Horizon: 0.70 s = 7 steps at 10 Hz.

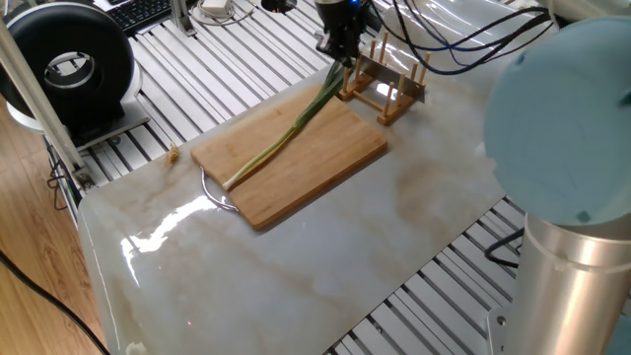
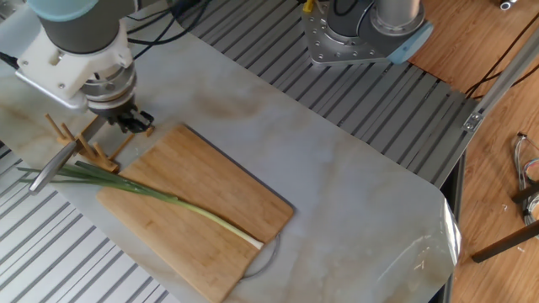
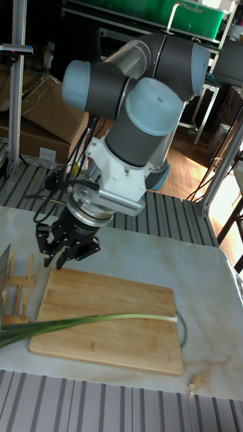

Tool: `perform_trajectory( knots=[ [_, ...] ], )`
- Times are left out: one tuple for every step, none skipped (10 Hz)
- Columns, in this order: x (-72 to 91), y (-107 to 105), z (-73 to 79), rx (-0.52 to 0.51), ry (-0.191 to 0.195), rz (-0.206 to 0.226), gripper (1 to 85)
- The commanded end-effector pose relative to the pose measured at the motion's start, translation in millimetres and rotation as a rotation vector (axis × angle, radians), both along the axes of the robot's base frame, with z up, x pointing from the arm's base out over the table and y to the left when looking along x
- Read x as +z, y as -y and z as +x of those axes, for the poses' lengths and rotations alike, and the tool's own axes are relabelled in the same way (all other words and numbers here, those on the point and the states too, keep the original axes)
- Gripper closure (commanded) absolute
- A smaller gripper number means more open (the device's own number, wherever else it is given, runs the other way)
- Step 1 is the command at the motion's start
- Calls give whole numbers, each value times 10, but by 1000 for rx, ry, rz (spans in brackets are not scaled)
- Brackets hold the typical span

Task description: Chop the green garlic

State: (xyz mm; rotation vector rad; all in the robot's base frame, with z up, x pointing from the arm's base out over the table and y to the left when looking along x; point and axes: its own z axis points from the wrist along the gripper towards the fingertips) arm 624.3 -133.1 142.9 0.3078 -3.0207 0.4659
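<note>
Robotics laboratory: marble-patterned tabletop (image 1: 325, 266) on aluminium slat framing (image 2: 404, 109), trailing cables (image 1: 463, 44), cardboard boxes (image 3: 47, 115), keyboard (image 1: 138, 12) at rear

Grey arm (image 3: 145, 74), pale-blue joint caps, black claw (image 3: 64, 254)

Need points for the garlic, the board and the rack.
garlic (image 2: 160, 197), the other fixed view, mid stalk
board (image 1: 325, 158), one fixed view, bare top beside the stalk
rack (image 1: 380, 91), one fixed view, wooden frame
</note>
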Motion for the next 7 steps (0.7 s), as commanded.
perform_trajectory(
  knots=[
    [-88, 345, 113, 31, 14, -37, 570],
    [-105, 423, 159, 35, 16, -40, 570],
    [-119, 513, 166, 33, 12, -46, 573],
    [-180, 580, 193, 29, 26, -34, 573],
    [-239, 604, 237, 25, 50, -19, 573],
    [-269, 643, 229, 11, 57, -21, 573],
    [-294, 676, 144, -18, 38, -21, 577]
  ],
)
